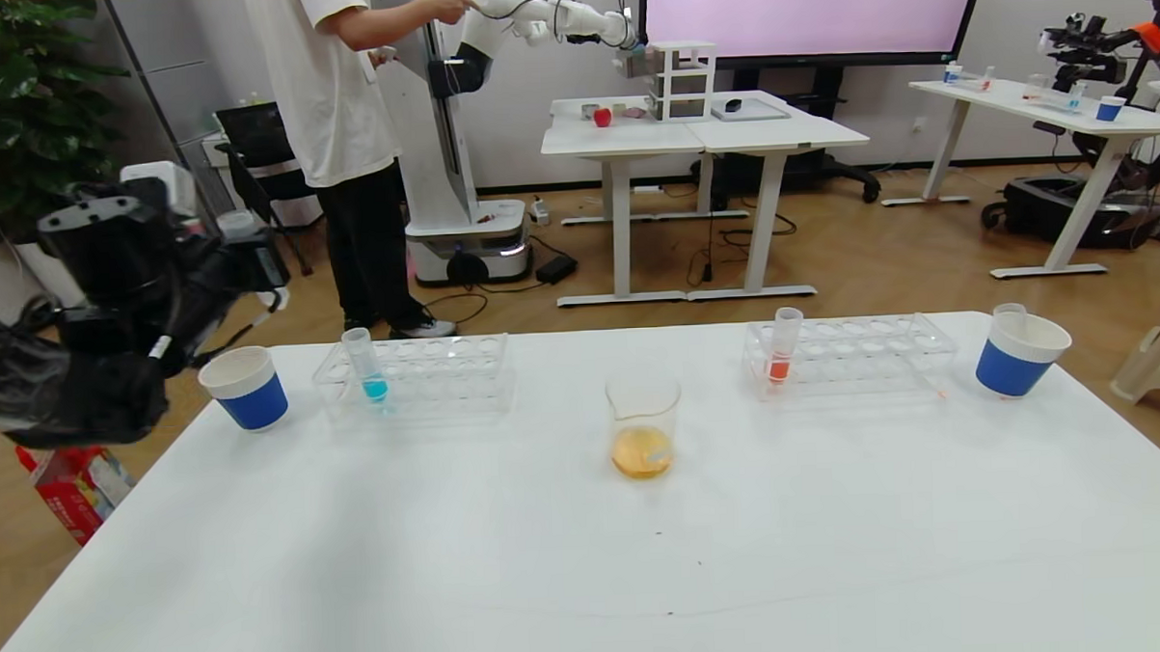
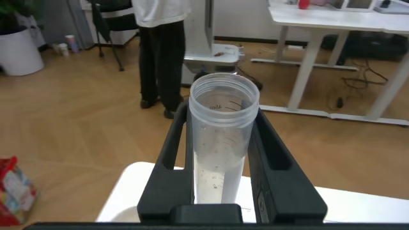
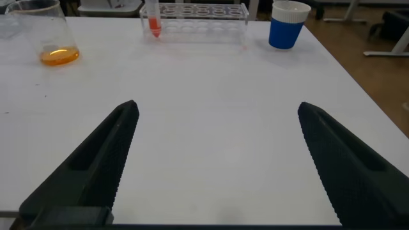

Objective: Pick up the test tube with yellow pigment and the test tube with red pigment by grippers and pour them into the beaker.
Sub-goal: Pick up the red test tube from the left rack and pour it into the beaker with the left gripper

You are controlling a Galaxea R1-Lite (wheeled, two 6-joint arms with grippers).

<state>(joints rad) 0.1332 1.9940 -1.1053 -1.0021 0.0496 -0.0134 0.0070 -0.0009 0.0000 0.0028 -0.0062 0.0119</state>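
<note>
The left hand (image 2: pixel 220 185) is closed on an emptied test tube (image 2: pixel 220 137), its two black fingers pressed on either side of the clear wall, and it hangs above the blue-and-white paper cup (image 1: pixel 245 386) at the left edge of the counter (image 1: pixel 588 557). Only droplets cling inside the tube, so this is most likely the test tube with yellow pigment, poured out already. The beaker (image 1: pixel 643 425) stands mid-counter holding amber-orange liquid, which suggests both colours are in. Another clear tube (image 1: pixel 1008 315) pokes out of the right-hand paper cup (image 1: pixel 1019 354), probably the spent red one. The step in hand looks like discarding the tube: bring its lower end over the cup's mouth, keep it near upright, lower it inside the rim, then release so it does not tip the light cup. The left rack (image 1: pixel 416 370) with its turquoise-blue tube (image 1: pixel 365 364) stands just beside the cup and should be kept clear of. The right hand (image 3: pixel 217 163) waits low over the near right counter, fingers spread wide and empty; the orange-red tube (image 1: pixel 783 346) stays in the right rack (image 1: pixel 846 350).
</note>
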